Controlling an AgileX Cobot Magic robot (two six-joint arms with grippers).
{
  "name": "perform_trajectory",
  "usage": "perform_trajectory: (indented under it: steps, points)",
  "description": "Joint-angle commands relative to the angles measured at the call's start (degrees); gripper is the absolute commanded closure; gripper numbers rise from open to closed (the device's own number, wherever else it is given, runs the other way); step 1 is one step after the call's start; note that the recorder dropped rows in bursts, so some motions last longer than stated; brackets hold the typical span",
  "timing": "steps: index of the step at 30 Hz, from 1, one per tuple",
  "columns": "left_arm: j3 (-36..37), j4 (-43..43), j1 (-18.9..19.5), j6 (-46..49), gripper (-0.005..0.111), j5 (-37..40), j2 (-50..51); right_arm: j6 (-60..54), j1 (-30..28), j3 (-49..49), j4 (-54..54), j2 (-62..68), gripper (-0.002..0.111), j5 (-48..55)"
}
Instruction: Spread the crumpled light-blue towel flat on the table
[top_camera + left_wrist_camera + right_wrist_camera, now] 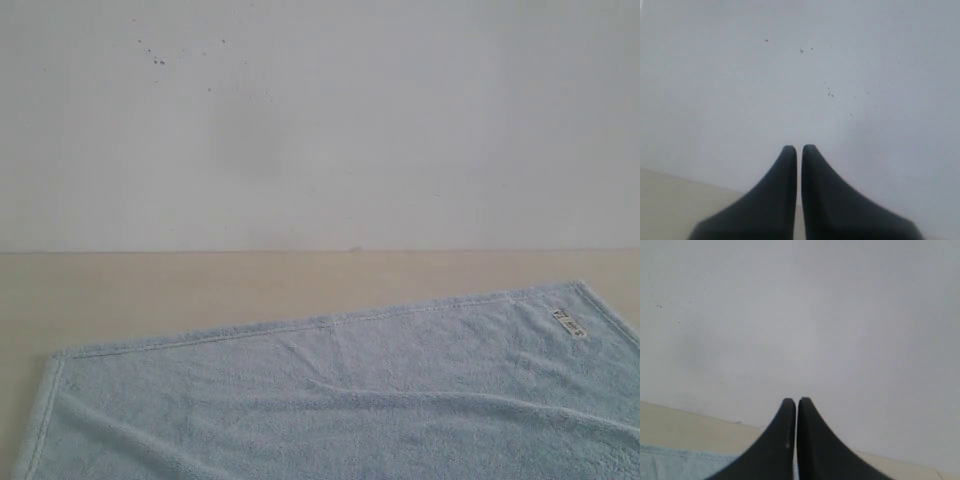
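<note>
The light-blue towel [340,400] lies spread out on the beige table [150,290], filling the lower part of the exterior view, with a few low ripples and its small white label [567,322] near the far right corner. A strip of its hemmed edge [680,462] shows in the right wrist view. Neither arm appears in the exterior view. My left gripper [799,148] is shut with nothing between its dark fingers, aimed at the white wall. My right gripper [796,401] is also shut and empty, held above the towel's edge.
A plain white wall [320,120] with a few dark specks rises behind the table's far edge. Bare table [200,280] runs between the towel and the wall, and a patch of it [670,200] shows in the left wrist view.
</note>
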Motion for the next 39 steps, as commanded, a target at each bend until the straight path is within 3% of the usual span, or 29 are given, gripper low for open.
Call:
perform_trajectory:
  steps: [1, 9, 16, 23, 32, 39]
  points:
    - [0.13, 0.25, -0.47, -1.28, 0.103, 0.73, -3.54, 0.5, 0.49, 0.18, 0.47, -0.38, 0.107, 1.02]
    - [0.13, 0.25, -0.47, 2.76, 0.103, 6.71, -7.01, 0.8, 0.49, 0.18, 0.13, -0.38, 0.107, 7.15]
    - [0.13, 0.14, -3.17, 2.76, 0.103, 8.16, -7.68, 14.47, 0.49, 0.18, 1.19, -0.38, 0.107, 17.39]
    - [0.35, -0.28, -3.66, -0.03, 0.103, 23.85, -7.68, 15.23, 0.49, 0.18, 1.19, -0.38, 0.107, 17.39]
    - [0.35, -0.02, -12.94, -4.32, 0.103, 24.48, -7.68, 15.23, 0.49, 3.89, 1.67, -0.38, 0.107, 13.12]
    - [0.35, 0.25, -13.05, -4.02, 0.103, 24.48, -7.68, 15.23, 0.42, 19.8, 0.47, -0.38, 0.107, 2.54]
